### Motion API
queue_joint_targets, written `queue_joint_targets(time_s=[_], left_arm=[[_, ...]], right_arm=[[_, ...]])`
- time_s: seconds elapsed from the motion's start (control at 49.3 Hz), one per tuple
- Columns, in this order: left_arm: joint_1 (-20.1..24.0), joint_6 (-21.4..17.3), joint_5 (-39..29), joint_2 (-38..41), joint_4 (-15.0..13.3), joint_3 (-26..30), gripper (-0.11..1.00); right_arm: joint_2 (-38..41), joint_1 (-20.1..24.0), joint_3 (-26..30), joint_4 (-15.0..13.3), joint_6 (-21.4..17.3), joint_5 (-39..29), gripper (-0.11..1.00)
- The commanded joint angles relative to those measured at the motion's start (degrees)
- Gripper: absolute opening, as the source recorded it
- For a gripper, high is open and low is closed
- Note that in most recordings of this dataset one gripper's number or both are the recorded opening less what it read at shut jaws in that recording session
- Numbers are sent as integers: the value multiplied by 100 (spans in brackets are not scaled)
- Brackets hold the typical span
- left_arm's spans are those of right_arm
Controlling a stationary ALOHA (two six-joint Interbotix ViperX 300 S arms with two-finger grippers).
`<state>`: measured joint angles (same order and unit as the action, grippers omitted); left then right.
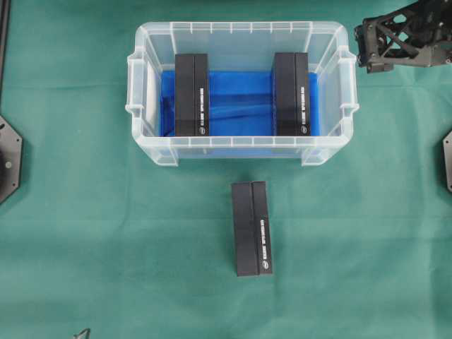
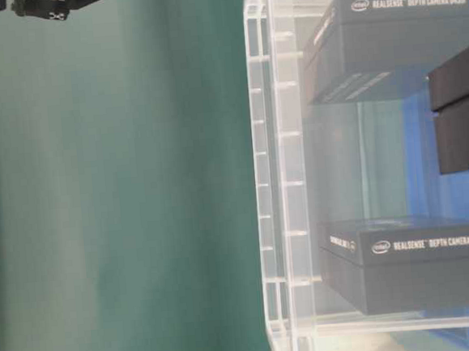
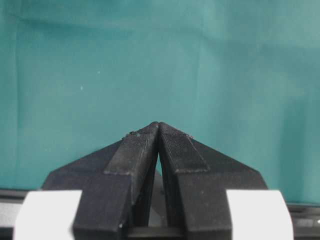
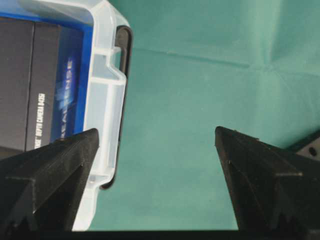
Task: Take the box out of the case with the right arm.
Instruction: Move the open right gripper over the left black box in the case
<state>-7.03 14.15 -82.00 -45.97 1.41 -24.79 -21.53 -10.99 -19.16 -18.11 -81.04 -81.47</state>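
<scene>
The case (image 1: 224, 29) is a clear bin with a blue bottom, standing at the back middle of the green cloth. Two black boxes stand in it, one on the left (image 1: 191, 95) and one on the right (image 1: 292, 94). My right gripper (image 1: 364, 49) hangs just outside the case's right rim, open and empty. In the right wrist view its fingertips are wide apart (image 4: 156, 131), with the case's rim handle (image 4: 107, 95) and the right box (image 4: 27, 85) at the left. My left gripper (image 3: 158, 125) is shut over bare cloth, holding nothing.
A third black box (image 1: 252, 227) lies on the cloth in front of the case. Black arm bases sit at the left edge (image 1: 8, 159) and right edge (image 1: 448, 159). The table-level view shows the case wall (image 2: 279, 180) from the side.
</scene>
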Motion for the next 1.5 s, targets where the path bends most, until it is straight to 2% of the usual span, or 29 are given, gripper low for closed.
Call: queue_joint_targets(time_s=[0.0,0.386,0.65,0.853,1.137,1.482], left_arm=[[-9,-9,26,18,9,62,2],[-9,-18,26,18,9,70,2],[-9,-9,26,18,9,62,2],[-18,-9,26,18,9,62,2],[-9,-9,26,18,9,62,2],[-9,-9,26,18,18,62,2]], right_arm=[[-88,0,53,18,9,35,92],[-79,9,53,35,-18,44,92],[246,53,316,211,-97,396,92],[1046,167,1125,211,-114,677,92],[2435,334,2839,220,-70,659,92],[3735,413,4509,527,97,624,92]])
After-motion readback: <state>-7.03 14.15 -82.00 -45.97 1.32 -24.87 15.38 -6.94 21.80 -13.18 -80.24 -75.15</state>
